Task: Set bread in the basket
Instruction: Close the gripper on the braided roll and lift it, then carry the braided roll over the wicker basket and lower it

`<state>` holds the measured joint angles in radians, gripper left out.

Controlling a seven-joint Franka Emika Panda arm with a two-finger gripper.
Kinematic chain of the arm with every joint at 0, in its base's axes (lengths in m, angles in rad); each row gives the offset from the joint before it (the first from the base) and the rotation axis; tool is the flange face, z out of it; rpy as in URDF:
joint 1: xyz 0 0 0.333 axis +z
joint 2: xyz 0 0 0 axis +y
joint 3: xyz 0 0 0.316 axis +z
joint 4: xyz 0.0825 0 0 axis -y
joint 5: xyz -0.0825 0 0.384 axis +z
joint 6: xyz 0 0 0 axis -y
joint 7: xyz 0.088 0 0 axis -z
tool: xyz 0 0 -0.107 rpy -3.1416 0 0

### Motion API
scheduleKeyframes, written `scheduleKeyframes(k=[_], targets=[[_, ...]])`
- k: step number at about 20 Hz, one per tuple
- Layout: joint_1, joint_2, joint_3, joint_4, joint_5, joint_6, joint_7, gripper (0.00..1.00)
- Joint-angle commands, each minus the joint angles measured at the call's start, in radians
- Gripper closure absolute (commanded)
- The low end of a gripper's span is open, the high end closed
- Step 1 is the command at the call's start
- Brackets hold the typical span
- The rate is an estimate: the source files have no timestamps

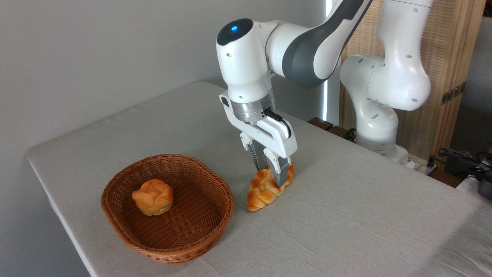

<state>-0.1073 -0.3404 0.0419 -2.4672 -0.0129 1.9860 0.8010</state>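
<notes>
Gripper (272,174) fingers clenched on bread (265,189), which lies on the bench (346,215). Basket (215,184) just left of it, holding a round bun (152,196).

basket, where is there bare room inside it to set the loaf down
The basket has open weave to the right of and in front of the bun. Its back-left is crowded by the bun. The loaf lies on the table, right of the basket, under the end effector.
</notes>
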Motion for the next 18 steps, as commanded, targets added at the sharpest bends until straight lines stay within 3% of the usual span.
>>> scheduleKeyframes(k=[1,6,10,13,16,18], targets=[[-0.002,-0.012,0.003,0.023,0.08,-0.071,0.093,0.72],[-0.006,0.037,0.001,0.247,0.091,-0.194,0.174,0.67],[-0.008,0.093,0.006,0.436,0.088,-0.19,0.236,0.63],[-0.008,0.171,0.004,0.511,0.085,-0.106,0.237,0.63],[-0.009,0.181,0.006,0.517,0.082,-0.049,0.241,0.63],[-0.011,0.219,0.001,0.513,0.082,0.066,0.239,0.63]])
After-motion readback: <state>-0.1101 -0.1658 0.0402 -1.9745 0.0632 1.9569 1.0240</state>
